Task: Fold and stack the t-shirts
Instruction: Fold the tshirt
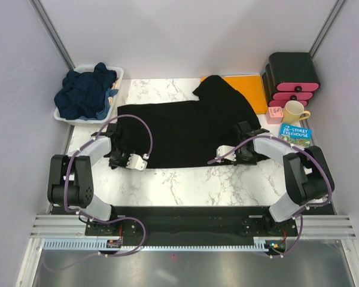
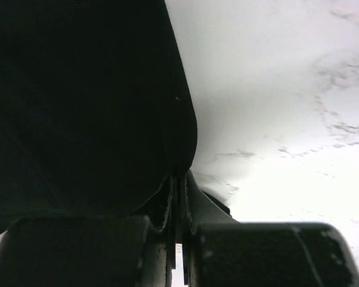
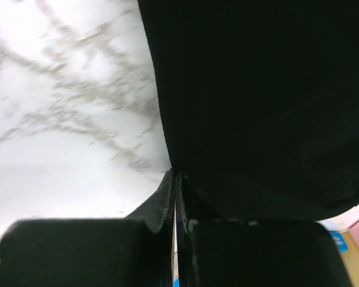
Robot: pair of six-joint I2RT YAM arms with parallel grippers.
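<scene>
A black t-shirt (image 1: 179,131) lies spread across the marble table (image 1: 197,185), with its far right part bunched up near an orange sheet. My left gripper (image 1: 115,159) is shut on the shirt's near left corner. In the left wrist view the fingers (image 2: 167,200) pinch a thin edge of black cloth (image 2: 78,107). My right gripper (image 1: 246,155) is shut on the shirt's near right corner. The right wrist view shows black cloth (image 3: 257,101) running into the closed jaws (image 3: 176,179). Dark navy t-shirts (image 1: 84,89) lie heaped in a white basket (image 1: 121,75) at the back left.
A flat orange sheet (image 1: 251,89) lies partly under the shirt at the back right. A black and pink drawer unit (image 1: 293,76), a yellow mug (image 1: 294,112), a small pink box (image 1: 275,115) and a book (image 1: 295,134) stand along the right edge.
</scene>
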